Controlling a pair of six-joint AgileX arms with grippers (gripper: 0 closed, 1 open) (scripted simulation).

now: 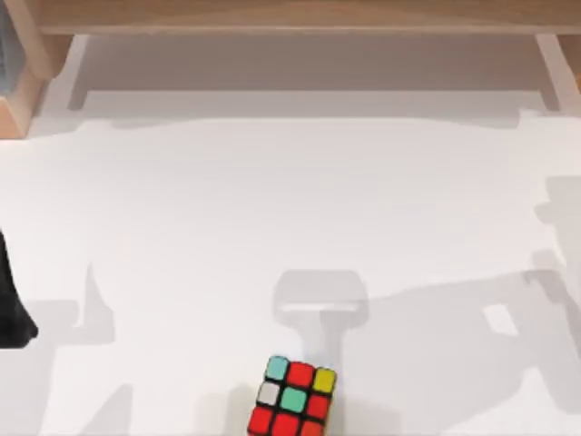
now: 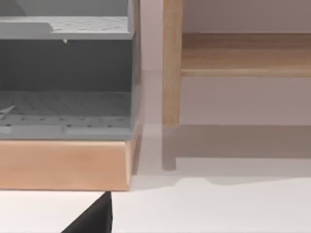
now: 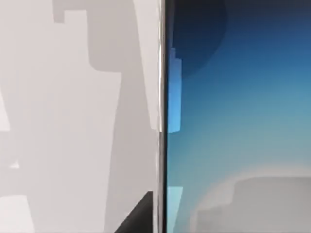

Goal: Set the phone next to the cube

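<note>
The cube (image 1: 292, 401), black-edged with red, teal, yellow and white stickers, sits on the white table (image 1: 272, 200) at the front edge, a little right of centre. The phone (image 3: 238, 121) shows its glossy blue face very close in the right wrist view. Its thin edge is turned towards the table, which lies well beyond it, so it is off the surface. My right gripper is shut on the phone, with a dark fingertip (image 3: 140, 219) against that edge. My left gripper (image 1: 13, 309) is parked at the table's left edge, and its black tip (image 2: 92, 218) points at the back corner.
A wooden shelf frame (image 1: 290, 16) runs along the back of the table. At the back left a grey perforated tray unit (image 2: 65, 87) stands on a wooden base (image 2: 63, 165), beside a wooden post (image 2: 171, 63). Arm shadows lie on the table behind and right of the cube.
</note>
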